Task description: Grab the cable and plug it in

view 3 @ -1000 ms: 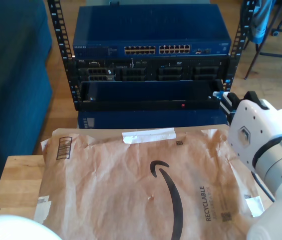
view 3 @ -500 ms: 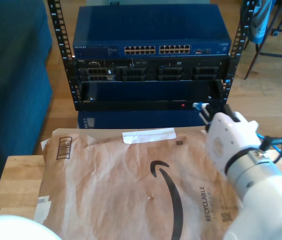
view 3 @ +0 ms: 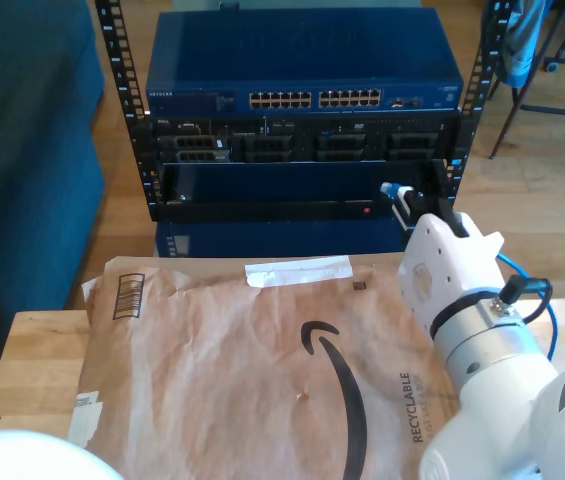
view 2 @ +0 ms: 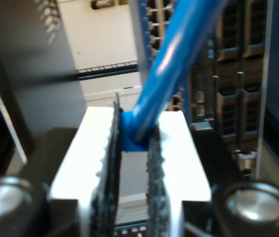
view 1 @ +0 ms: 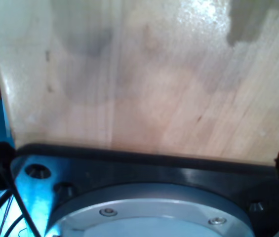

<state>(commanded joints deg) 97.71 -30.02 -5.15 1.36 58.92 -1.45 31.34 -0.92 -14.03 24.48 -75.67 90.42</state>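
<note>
My second gripper (view 2: 132,148): fingers (view 2: 99,163) clamped on cable (view 2: 174,64) just behind plug, at exterior view's right, plug aimed toward far switch (view 3: 302,70) ports for insertion. First gripper: open.

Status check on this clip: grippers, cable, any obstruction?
My second gripper shut on the cable, plug end near the rack. First gripper open, camera facing wood. Nothing between plug and switch ports.
</note>
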